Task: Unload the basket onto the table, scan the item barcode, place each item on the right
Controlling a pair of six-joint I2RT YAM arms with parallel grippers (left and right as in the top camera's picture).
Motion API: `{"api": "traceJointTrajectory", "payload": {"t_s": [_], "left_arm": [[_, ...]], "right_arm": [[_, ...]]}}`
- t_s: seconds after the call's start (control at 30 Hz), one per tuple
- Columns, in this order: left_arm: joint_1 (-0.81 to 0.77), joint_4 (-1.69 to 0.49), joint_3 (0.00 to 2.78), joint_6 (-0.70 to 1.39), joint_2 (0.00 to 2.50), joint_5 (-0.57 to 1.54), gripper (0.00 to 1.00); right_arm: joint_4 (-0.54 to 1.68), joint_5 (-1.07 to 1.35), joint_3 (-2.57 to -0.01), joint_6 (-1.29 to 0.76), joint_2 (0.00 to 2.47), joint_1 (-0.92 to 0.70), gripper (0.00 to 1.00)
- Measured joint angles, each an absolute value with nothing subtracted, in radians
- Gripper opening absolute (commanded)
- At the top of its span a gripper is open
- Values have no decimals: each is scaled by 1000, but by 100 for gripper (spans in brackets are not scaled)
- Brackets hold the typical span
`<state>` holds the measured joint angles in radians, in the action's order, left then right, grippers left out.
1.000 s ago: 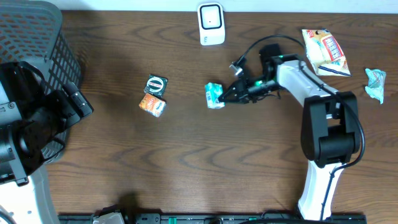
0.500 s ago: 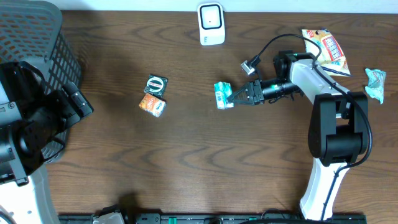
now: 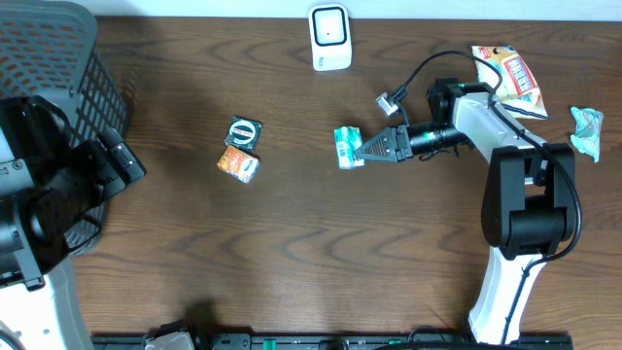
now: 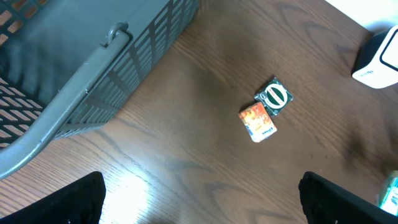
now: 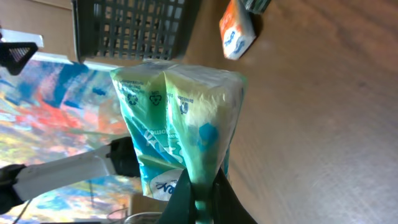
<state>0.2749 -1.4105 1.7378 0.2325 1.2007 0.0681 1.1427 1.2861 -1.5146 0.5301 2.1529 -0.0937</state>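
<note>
- Right gripper (image 3: 364, 149) is squeezing fully closed on the green packet (image 3: 347, 148), pinching its crimped edge; the wrist view is showing the fingers (image 5: 186, 200) meeting on that seam, with the packet (image 5: 180, 118) standing out beyond them.
- The packet is showing green and white print with small recycling marks near its far end; no barcode is readable in either view.
- The packet is hanging clear of the table (image 3: 321, 253).
- Right arm is reaching leftward across the table, its gripper lying nearly level.
- The packet is hanging toward the middle of the table, in front of the scanner (image 3: 329, 37) and slightly to its right, well apart from it.
- The scanner is standing at the far edge of the table, white, with a dark window.
- Left of the green packet, an orange packet (image 3: 238, 163) and a dark packet (image 3: 244, 132) with a round green label are lying on the table, touching each other.
- Far from the right arm's base, a snack bag (image 3: 508, 81) and a crumpled wrapper (image 3: 587, 131) are lying at the table's right end.
- Left gripper (image 4: 200, 186) is standing wide open and holding nothing, hovering over bare wood beside the basket (image 4: 93, 68).
- Its wrist view is taking in the orange packet (image 4: 257, 121), the dark packet (image 4: 274, 95) and the scanner (image 4: 379, 56).
</note>
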Motion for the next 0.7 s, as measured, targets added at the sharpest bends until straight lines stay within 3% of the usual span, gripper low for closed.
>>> {"api": "traceJointTrajectory", "payload": {"t_s": [0.13, 0.53, 0.57, 0.7], "left_arm": [[275, -1411, 1738, 233, 1201, 68, 98], [275, -1411, 1738, 233, 1201, 68, 98], [275, -1411, 1738, 233, 1201, 68, 98], [275, -1411, 1738, 233, 1201, 68, 98]], "right_arm": [[1047, 1201, -1514, 418, 2153, -94, 1], [953, 521, -1514, -77, 2153, -186, 1], [949, 491, -1515, -98, 2152, -197, 4], [937, 401, -1515, -156, 2138, -238, 29]]}}
